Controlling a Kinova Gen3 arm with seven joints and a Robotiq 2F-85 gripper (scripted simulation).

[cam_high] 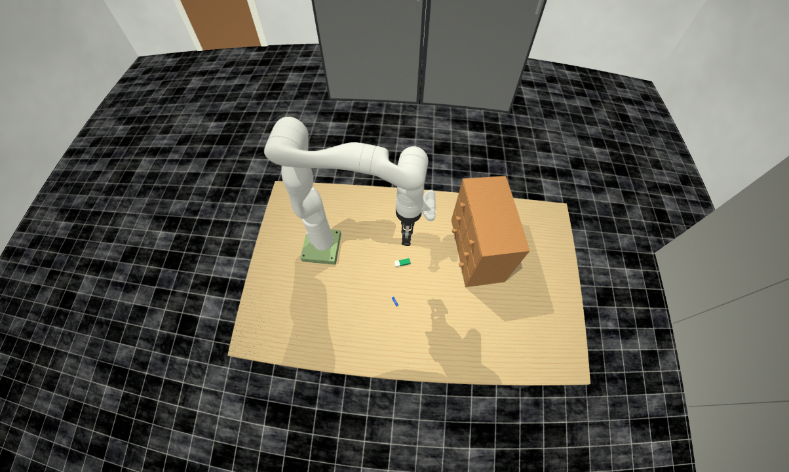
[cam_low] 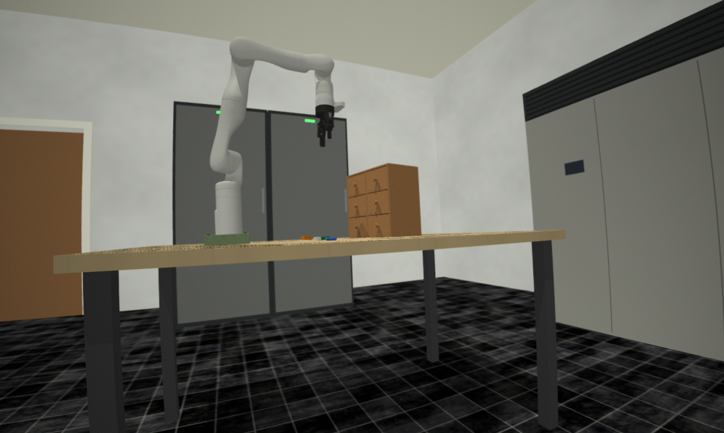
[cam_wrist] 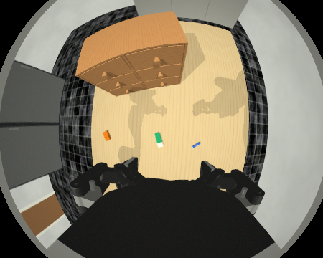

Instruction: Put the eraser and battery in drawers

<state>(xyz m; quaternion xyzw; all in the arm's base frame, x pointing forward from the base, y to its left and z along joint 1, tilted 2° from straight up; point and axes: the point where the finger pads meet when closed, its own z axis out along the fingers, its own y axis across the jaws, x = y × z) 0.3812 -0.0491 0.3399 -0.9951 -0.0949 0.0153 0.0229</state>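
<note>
The chest [cam_high: 491, 205] [cam_low: 403, 199] [cam_wrist: 133, 37] stands upright, and its drawers look pushed in. The top right drawer's knob [cam_low: 377, 183] [cam_wrist: 156, 61] is above the middle right drawer's knob [cam_low: 377, 207] [cam_wrist: 160, 74]. The green and white eraser [cam_high: 403, 262] [cam_wrist: 158, 137] lies flat in front of the chest. An orange block [cam_low: 306, 237] [cam_wrist: 107, 135], apparently the nine-volt battery, lies left of the eraser in the wrist view; the arm hides it in the top view. My gripper [cam_high: 405, 242] [cam_low: 326, 141] [cam_wrist: 169, 166] is open and empty, pointing down high above the table.
A small blue stick [cam_high: 394, 301] [cam_low: 331, 239] [cam_wrist: 196, 145] lies on the table [cam_high: 356, 340] [cam_low: 300, 254], right of the eraser in the wrist view. The arm's green base plate [cam_high: 321, 258] [cam_low: 227, 238] is at the opposite side from the chest.
</note>
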